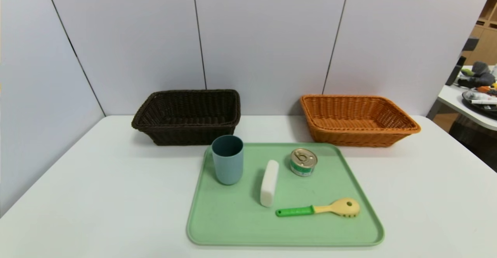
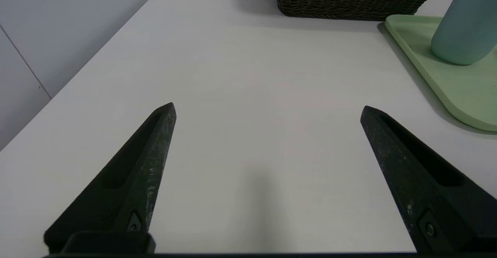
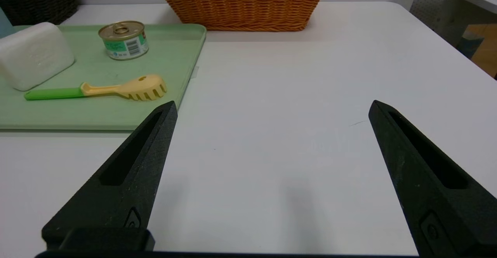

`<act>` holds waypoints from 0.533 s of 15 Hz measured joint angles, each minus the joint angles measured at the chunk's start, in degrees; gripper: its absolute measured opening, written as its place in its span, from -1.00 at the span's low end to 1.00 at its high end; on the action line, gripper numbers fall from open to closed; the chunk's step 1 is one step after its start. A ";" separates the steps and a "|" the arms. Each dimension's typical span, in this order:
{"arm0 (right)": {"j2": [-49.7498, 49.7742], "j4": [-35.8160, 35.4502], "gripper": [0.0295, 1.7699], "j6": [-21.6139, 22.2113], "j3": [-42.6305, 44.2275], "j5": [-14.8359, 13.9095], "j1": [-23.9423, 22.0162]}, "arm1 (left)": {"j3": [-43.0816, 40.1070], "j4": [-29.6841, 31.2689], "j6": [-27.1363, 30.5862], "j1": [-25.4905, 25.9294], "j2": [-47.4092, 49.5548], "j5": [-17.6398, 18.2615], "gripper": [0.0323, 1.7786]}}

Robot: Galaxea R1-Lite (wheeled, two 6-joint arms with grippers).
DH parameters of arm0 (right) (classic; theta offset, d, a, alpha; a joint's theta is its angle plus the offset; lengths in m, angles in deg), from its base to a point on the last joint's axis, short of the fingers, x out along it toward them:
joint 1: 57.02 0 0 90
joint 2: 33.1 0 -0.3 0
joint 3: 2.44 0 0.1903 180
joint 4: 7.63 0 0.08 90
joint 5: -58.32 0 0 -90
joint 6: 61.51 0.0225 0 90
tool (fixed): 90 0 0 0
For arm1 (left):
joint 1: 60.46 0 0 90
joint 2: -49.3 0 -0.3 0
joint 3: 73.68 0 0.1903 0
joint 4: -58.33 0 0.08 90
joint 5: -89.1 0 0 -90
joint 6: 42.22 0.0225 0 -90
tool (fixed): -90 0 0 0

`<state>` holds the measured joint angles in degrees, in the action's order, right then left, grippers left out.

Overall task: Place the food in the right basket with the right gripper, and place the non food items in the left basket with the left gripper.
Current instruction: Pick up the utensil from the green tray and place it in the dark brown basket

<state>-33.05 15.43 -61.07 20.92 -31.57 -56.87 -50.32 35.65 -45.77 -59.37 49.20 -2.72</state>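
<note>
One ridged metal can (image 1: 303,162), one smooth white block (image 1: 269,183), one blue cup (image 1: 227,160) and one plastic slotted spoon (image 1: 318,208) lie on one green tray (image 1: 285,234). Behind it, two wicker baskets, dark (image 1: 186,128) at left, orange (image 1: 357,133) at right, hold nothing. Left gripper (image 2: 268,112) and right gripper (image 3: 273,102), spread and unladen, hover either side of the tray.

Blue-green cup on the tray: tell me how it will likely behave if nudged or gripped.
The blue-green cup looks stiff, since its rim keeps a clean round shape. It would probably tip if pushed high up, being taller than wide and narrowing toward its base. It seems likely light for its size, as its open top shows a hollow inside.
</note>
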 joint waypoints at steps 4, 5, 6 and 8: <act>0.00 0.00 0.92 0.00 0.00 0.02 0.00 | 0.00 0.00 -0.02 0.02 0.00 0.00 0.90; 0.00 0.00 0.92 0.00 0.00 -0.01 0.00 | 0.00 0.00 -0.02 0.02 0.00 0.00 0.90; 0.00 0.00 0.92 0.00 0.00 0.00 0.00 | 0.00 0.00 -0.02 0.02 0.00 0.02 0.90; 0.00 -0.02 0.92 -0.06 0.00 0.05 0.00 | 0.00 0.00 0.00 0.02 0.00 0.00 0.90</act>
<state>-33.05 15.41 -61.13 20.92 -31.52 -56.87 -50.32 35.65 -45.77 -59.34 49.20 -2.72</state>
